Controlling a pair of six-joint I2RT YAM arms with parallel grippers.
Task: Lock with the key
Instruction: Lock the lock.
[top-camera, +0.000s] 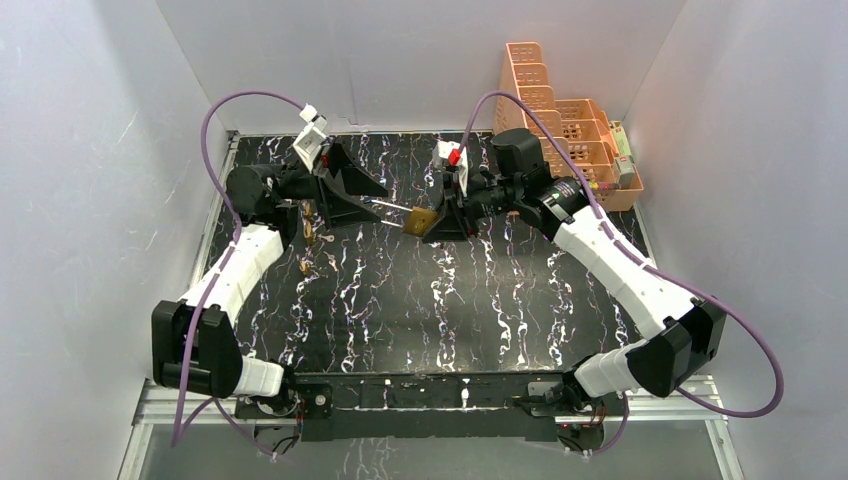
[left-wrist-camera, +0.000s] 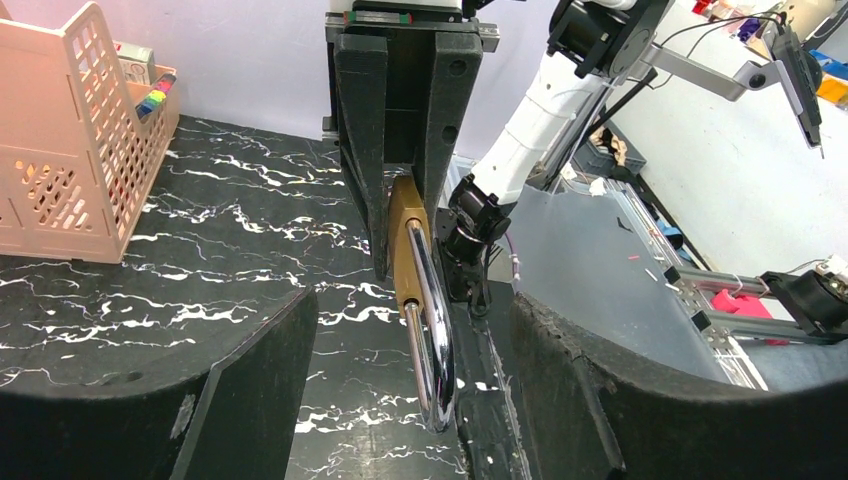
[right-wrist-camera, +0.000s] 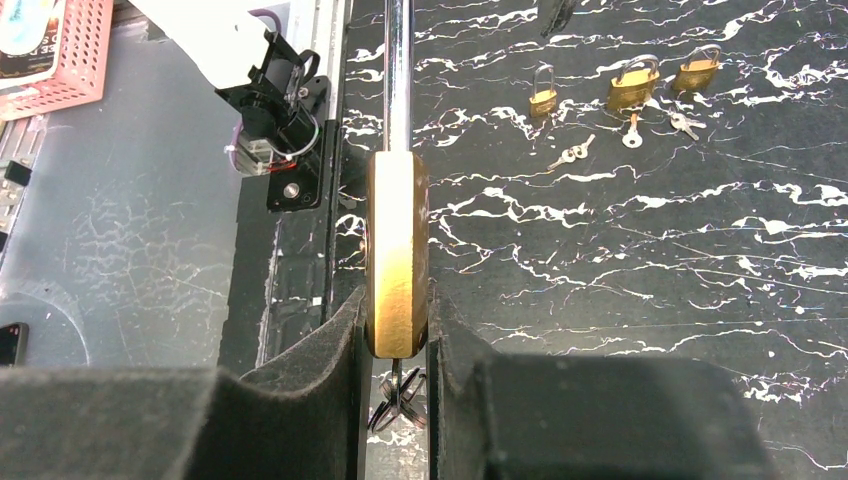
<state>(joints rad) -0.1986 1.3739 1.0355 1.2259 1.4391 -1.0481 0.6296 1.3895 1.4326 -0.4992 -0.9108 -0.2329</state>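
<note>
brass and steel make this padlock (right-wrist-camera: 397, 250) a dense, rigid thing for its size, and both surfaces look polished, so i judge it slippery under any twisting load. it hangs in the air a little to 12 o'clock of the table (top-camera: 400, 310) centre in the overhead view. the right gripper (right-wrist-camera: 397, 300) has its two fingers pressed flat on the broad faces of the brass body, which is the surest place to hold it. the shackle (left-wrist-camera: 430, 310) points away to 9 o'clock, toward the left gripper (top-camera: 376, 203). that gripper's jaws stand well apart and straddle the shackle without touching it, holding nothing. a key (right-wrist-camera: 397, 392) on a ring shows at the 6 o'clock end of the body in the right wrist view; whether it sits in the keyhole i cannot tell. the round steel bar will likely roll in a light pinch, so a grip should land on its straight leg, squarely. spare padlocks (right-wrist-camera: 632, 85) lie on the table at 9 o'clock.
</note>
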